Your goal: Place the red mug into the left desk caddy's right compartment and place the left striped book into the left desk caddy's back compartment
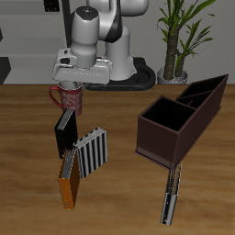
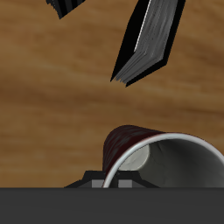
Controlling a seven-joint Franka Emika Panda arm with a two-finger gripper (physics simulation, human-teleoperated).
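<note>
**A:** Red mug (image 1: 69,97) sits far back on the table, right under the gripper (image 1: 72,84). Wrist view shows its pale rim (image 2: 166,153) very close. Jaws? Fingertips are visible at the bottom of the wrist view, at the mug rim.

**B:** Same. Looks like the mug grasp is the current step. I'd pinch one wall of the rim, away from the handle, and lift straight up. The black book (image 1: 64,133) stands just in front of the mug.

**A:** Then carry it over to the left desk caddy (image 1: 179,117) and lower it into the big square right compartment (image 1: 165,117). Keep it upright.

**B:** Left striped book (image 1: 171,195) stands upright mid-table, left of the caddy. Untouched.

**A:** Surface is wood-grain tabletop (image 1: 119,207). Potted plant (image 1: 176,37) at the back.
</note>
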